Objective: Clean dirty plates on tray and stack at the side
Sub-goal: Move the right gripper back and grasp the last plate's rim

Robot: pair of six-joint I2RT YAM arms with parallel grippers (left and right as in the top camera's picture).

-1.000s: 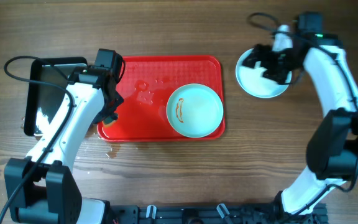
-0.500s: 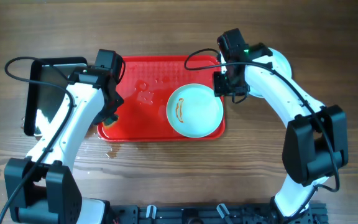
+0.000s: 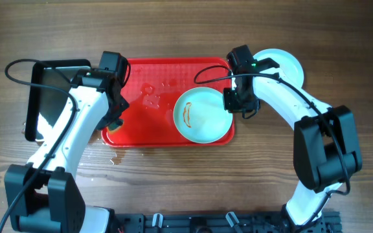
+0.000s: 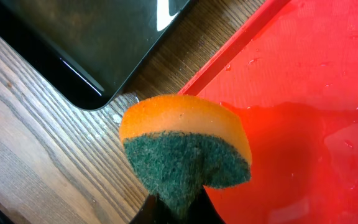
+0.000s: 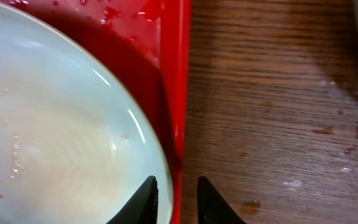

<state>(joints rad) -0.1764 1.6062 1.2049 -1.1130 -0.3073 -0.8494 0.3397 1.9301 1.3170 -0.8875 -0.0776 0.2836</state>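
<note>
At the far left a black pan (image 3: 50,97) lies on the table (image 3: 173,39), just beside the tray (image 3: 147,133); the left gripper (image 4: 176,214) is clenched on a sponge (image 4: 185,146), orange side up and green scouring side toward the camera, hanging over the tray's left edge where the red surface is wet; it is well apart from the plate.

One plate (image 3: 203,114) sits in the right half of the tray, a brown-orange smear on its left inner face, so it is not yet clean; its right rim lies close against the tray's right wall.

The right gripper (image 5: 174,199) hovers at that rim, jaws narrowly parted and grasping nothing; in the wrist view one finger stands over the plate's edge and the other over the bare table outside the tray wall; whether either touches I cannot tell.

Further right, on the table and partly hidden by the right arm, a pale stack (image 3: 289,63) marks the stacking spot; how many plates it holds cannot be read.

The step in hand looks like securing the last dirty plate; next, the right jaws likely need to settle on the plate's rim alone, not the tray wall as well, then close; the sponge must then cross the tray to the smear.
</note>
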